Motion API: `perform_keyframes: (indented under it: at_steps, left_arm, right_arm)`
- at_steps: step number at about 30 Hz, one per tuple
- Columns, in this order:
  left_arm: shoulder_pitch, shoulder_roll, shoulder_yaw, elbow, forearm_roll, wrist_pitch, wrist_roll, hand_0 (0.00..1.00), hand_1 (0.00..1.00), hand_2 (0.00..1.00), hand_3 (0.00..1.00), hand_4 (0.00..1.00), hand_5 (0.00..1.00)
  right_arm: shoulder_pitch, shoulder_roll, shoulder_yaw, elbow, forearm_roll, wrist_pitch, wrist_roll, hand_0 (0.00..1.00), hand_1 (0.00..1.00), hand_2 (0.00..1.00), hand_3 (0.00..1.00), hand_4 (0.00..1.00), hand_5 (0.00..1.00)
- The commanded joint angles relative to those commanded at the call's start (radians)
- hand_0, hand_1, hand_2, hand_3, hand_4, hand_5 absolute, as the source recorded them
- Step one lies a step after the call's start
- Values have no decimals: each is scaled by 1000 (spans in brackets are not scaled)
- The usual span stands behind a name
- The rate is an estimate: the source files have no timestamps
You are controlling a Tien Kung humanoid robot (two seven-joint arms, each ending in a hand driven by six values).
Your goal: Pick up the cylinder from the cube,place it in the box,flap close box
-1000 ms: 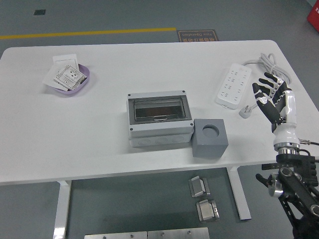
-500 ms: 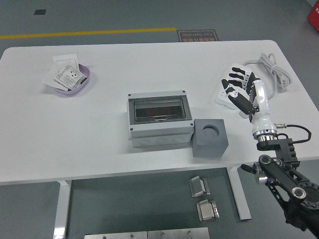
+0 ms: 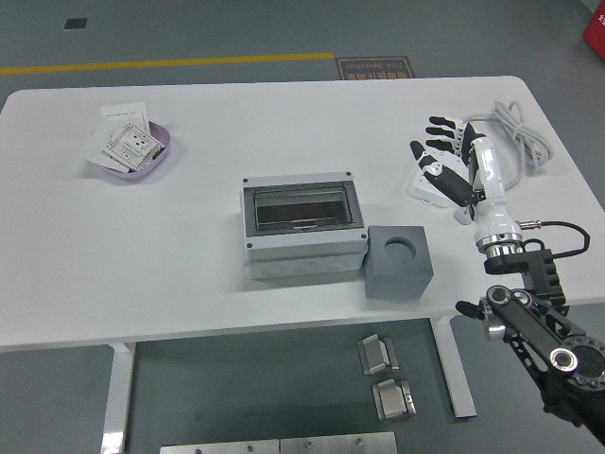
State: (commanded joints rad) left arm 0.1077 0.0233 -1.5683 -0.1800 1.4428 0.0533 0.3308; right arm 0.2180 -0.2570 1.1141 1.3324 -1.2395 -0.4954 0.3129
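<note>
Reaching in from the right edge, the right hand (image 3: 449,163) hovers over the white power strip (image 3: 437,170) with its fingers (image 3: 437,121) spread and relaxed, holding nothing. No left hand appears in this view. On the white table (image 3: 189,274) the grey cube (image 3: 399,262) stands touching the right end of the grey box (image 3: 302,230), whose lid panel looks raised at the back, though that is hard to confirm. A round recess shows in the cube's top face; whether the cylinder (image 3: 401,248) sits flush inside it cannot be confirmed from above. Risks, as judged: a low approach could brush the power strip or its cable (image 3: 515,128); a sideways grasp could push the cube against the box; a recessed cylinder offers little to grip and may slip. The cube lies down-left of the fingertips, well apart from them, nearer the table's front edge.
</note>
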Motion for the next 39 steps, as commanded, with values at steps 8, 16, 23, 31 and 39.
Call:
perform_keyframes:
  at_steps: [8, 16, 23, 31, 39]
  left_arm:
    - [-3, 10, 2, 0, -15, 1, 1, 640, 637, 474, 607, 674, 327]
    - [-4, 18, 7, 0, -28, 3, 9, 640, 637, 479, 607, 674, 325]
    - [-9, 11, 10, 0, -39, 4, 13, 640, 637, 483, 608, 674, 326]
    - [-27, 9, -3, 0, -21, 2, 4, 640, 637, 475, 609, 675, 326]
    - [-20, 9, -4, 0, -23, 4, 11, 639, 636, 470, 608, 673, 326]
  right_arm:
    - [-109, 14, 117, 72, -42, -4, -1, 716, 616, 658, 707, 832, 386]
    - [-153, 25, 158, 77, -21, -2, 10, 715, 618, 659, 709, 832, 387]
    - [-127, 29, 143, 58, -18, -4, 6, 711, 618, 659, 709, 831, 385]
    - [-122, 27, 142, 64, -25, -7, 6, 711, 618, 660, 708, 828, 387]
    - [-123, 31, 174, 87, -56, -12, 4, 711, 617, 660, 705, 825, 390]
